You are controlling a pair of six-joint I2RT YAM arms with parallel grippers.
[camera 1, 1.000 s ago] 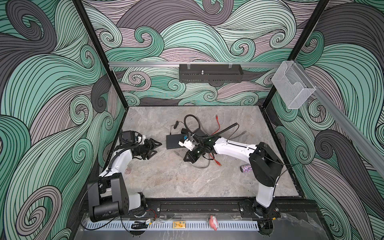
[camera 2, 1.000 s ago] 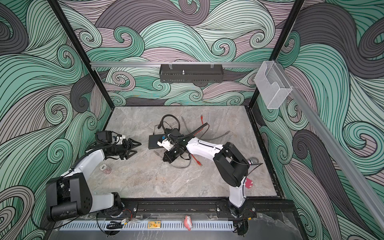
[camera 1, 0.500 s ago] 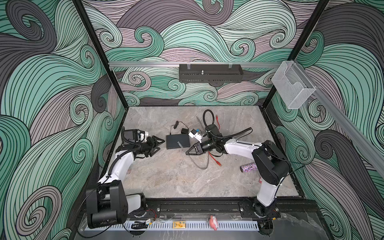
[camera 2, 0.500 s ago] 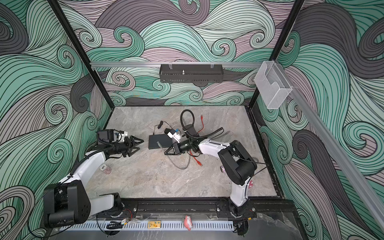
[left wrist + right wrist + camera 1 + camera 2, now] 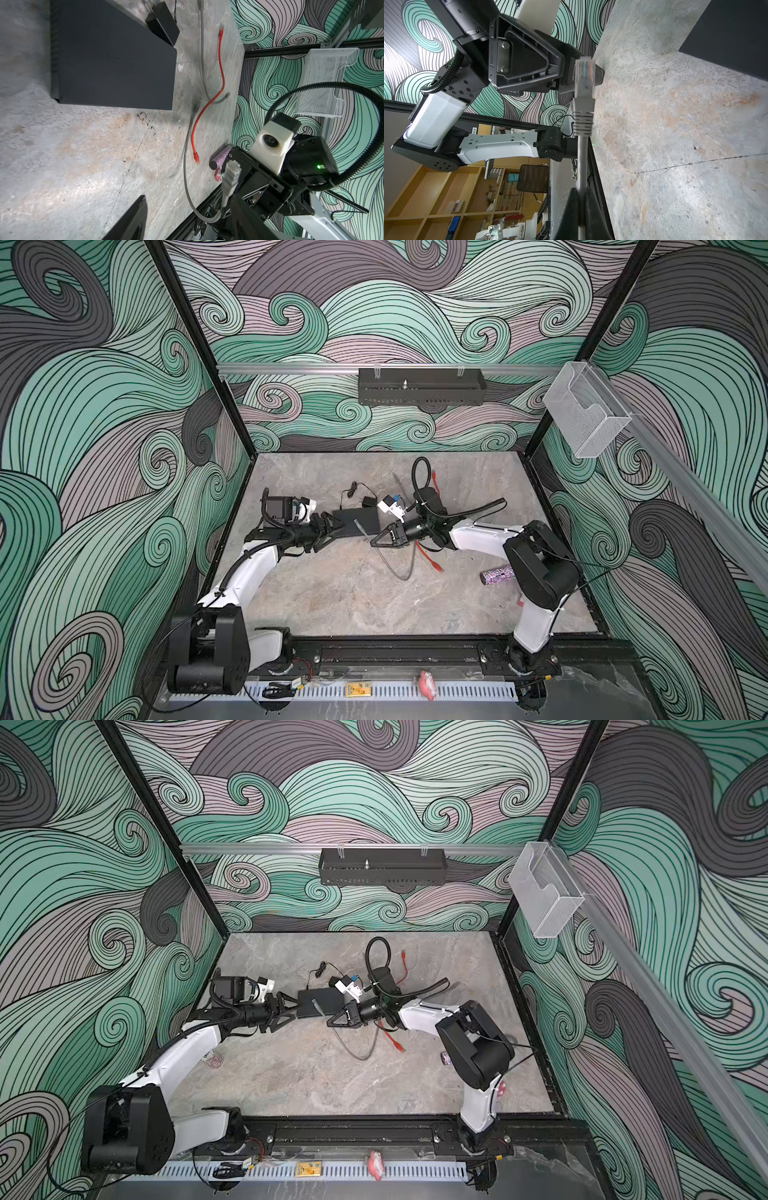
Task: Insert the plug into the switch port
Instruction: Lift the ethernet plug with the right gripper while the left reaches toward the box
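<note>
Grey Ethernet plug (image 5: 584,79) held in the air beside the flat matte-black switch box (image 5: 356,519) lying mid-table.
The right gripper (image 5: 375,542) is clamped on the grey cable (image 5: 582,158) just behind the plug; the left gripper (image 5: 330,533), jaws apart and empty, hovers at the switch's other end.

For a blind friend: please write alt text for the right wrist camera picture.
A grey network cable, pinched in the shut right gripper, ends in a clear plug held above a stone-look table. The left arm and the black switch lie beyond.
</note>
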